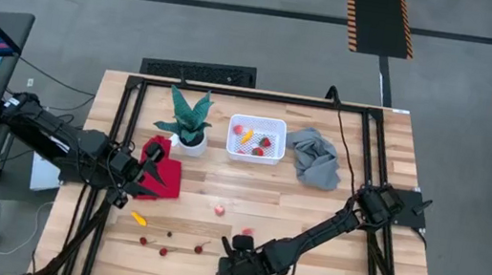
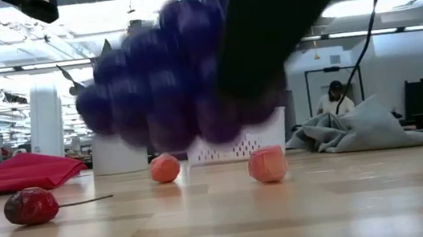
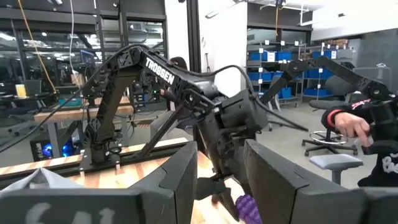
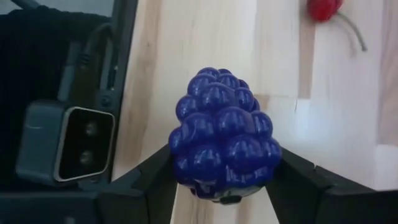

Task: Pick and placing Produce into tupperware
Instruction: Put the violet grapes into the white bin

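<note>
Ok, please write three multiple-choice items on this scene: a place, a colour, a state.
1. The white bin stands: A) between potted plant and grey cloth B) on the floor C) at the front edge.
2. The grape bunch is: A) green B) purple C) yellow.
3. The right claw is: A) open over the bin B) shut on the grape bunch C) resting on the grey cloth.
Key: 1A, plant and cloth flank it; 2B, wrist view shows purple; 3B, fingers press both its sides.

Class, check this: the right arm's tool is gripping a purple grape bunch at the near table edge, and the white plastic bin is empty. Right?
Not quite. The white plastic bin already holds a few produce pieces, as the high view shows. The right tool does grip the purple grape bunch.
</note>
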